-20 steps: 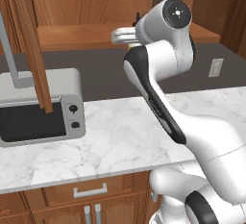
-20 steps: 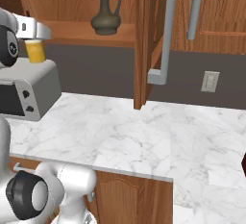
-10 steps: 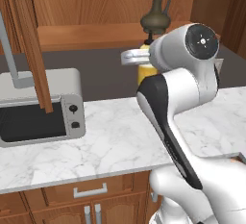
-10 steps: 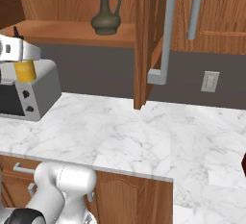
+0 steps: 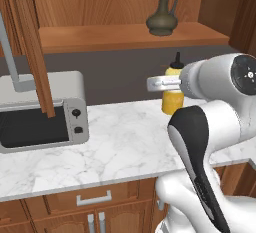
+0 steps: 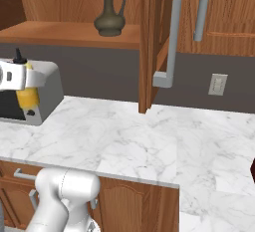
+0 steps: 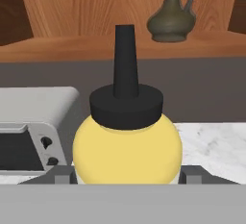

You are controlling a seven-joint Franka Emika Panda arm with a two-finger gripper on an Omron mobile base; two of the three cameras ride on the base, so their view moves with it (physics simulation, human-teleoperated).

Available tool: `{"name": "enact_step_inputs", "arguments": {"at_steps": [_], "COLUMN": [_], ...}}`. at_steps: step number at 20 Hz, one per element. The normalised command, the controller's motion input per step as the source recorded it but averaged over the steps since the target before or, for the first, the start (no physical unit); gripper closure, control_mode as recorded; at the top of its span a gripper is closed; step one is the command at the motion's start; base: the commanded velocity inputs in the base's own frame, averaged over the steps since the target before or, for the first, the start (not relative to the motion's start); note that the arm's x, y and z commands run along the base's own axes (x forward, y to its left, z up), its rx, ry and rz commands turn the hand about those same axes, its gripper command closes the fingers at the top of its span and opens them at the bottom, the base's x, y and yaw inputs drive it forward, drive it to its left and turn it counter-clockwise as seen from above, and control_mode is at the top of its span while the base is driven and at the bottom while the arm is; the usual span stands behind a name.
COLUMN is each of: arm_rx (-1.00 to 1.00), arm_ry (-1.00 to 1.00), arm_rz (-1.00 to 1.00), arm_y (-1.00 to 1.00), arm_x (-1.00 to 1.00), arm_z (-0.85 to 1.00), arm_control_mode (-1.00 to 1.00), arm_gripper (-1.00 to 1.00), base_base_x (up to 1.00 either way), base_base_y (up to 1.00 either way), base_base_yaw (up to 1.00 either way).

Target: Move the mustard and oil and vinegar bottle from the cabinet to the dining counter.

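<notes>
My gripper (image 5: 169, 83) is shut on the mustard (image 5: 172, 97), a small yellow squeeze bottle with a dark nozzle, and holds it upright above the marble worktop. In the right base view the mustard (image 6: 28, 95) hangs in the gripper (image 6: 22, 78) in front of the toaster oven. The hand view has the mustard (image 7: 127, 146) between the fingertips (image 7: 61, 175). The oil and vinegar bottle (image 5: 162, 14) (image 6: 110, 14) (image 7: 172, 18) stands on the shelf of the cabinet (image 5: 100, 36), above and behind the gripper. The dining counter is out of view.
A grey toaster oven (image 5: 42, 112) stands on the marble worktop (image 5: 120, 147) at the left. Open cabinet doors (image 5: 31, 42) (image 6: 149, 42) with grey bar handles hang over the worktop. A wall socket (image 6: 217, 84) sits at the right. Drawers (image 5: 92, 199) lie below the worktop.
The arm has swung away from the shelf, carrying the mustard down and to the right in the left base view. The flask has stayed on the shelf.
</notes>
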Motion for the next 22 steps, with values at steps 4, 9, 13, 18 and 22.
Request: {"name": "enact_step_inputs", "arguments": {"at_steps": [4,9,13,18,22], "arm_rx": [0.0,-0.02,0.0,0.0,0.0], "arm_ry": [0.0,0.01,0.03,0.0,0.0], "arm_rz": [0.0,0.0,0.0,0.0,0.0], "arm_y": [-0.25,-0.06,0.0,0.0,0.0], "arm_x": [-0.35,-0.1,0.01,0.0,0.0], "arm_z": [-0.06,-0.12,-0.01,0.0,0.0], "arm_control_mode": [-1.0,-1.0,-1.0,-1.0,-1.0], "arm_gripper": [1.0,1.0,1.0,1.0,1.0], "base_base_x": [0.0,0.0,0.0,0.0,0.0], "base_base_y": [0.0,0.0,0.0,0.0,0.0], "base_base_yaw": [0.0,0.0,0.0,0.0,0.0]}}
